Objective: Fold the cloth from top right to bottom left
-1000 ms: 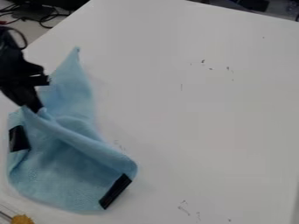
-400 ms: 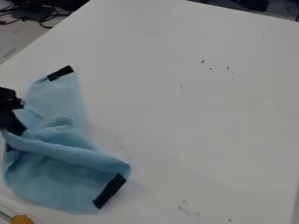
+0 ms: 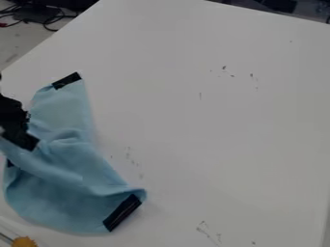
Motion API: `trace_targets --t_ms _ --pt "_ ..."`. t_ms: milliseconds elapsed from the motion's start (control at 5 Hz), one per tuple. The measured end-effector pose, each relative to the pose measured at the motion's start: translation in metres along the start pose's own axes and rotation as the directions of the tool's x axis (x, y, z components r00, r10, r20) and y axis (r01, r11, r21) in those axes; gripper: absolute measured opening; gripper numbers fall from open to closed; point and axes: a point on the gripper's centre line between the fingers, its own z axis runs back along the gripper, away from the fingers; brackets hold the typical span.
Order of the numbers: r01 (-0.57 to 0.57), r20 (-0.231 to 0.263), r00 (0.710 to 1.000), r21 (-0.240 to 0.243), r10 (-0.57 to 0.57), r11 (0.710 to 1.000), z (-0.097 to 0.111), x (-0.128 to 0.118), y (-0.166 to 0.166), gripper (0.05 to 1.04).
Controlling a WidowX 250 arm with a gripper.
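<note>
Where the tabletop point(image 3: 193, 159) runs out of view on the left, my gripper point(image 3: 29, 143) hangs over the left side of the blue cloth point(image 3: 58, 193); I cannot tell whether it is spread, pressed together or pinching fabric. Just below it, a bit of black patch point(image 3: 9, 164) shows at the cloth's left edge. Near the cloth's bottom, a thin rod point(image 3: 6, 238) leads to an orange piece point(image 3: 24, 242). The cloth lies creased along the tabletop's left side, its upper part reaching toward the slanting upper-left edge and ending in a black strip point(image 3: 66, 80). Cables point(image 3: 48, 20) lie beyond that edge. Folds cross the cloth's middle, and a black band point(image 3: 122, 212) sits at its lower right corner. Farther right, small dark marks point(image 3: 224, 67) dot the tabletop, some nearer its upper edge, others low down.
</note>
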Motion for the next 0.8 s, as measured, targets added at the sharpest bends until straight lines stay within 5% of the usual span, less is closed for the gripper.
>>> trace_targets --t_ms 200,400,800 --pt "0.059 -0.034 0.998 0.057 -0.057 0.997 0.013 0.002 0.001 1.013" --pt "0.135 -0.063 0.99 0.108 -0.129 0.985 0.035 0.01 -0.002 1.009" --pt "0.279 -0.062 0.96 0.095 -0.274 0.956 0.047 0.019 -0.018 1.001"
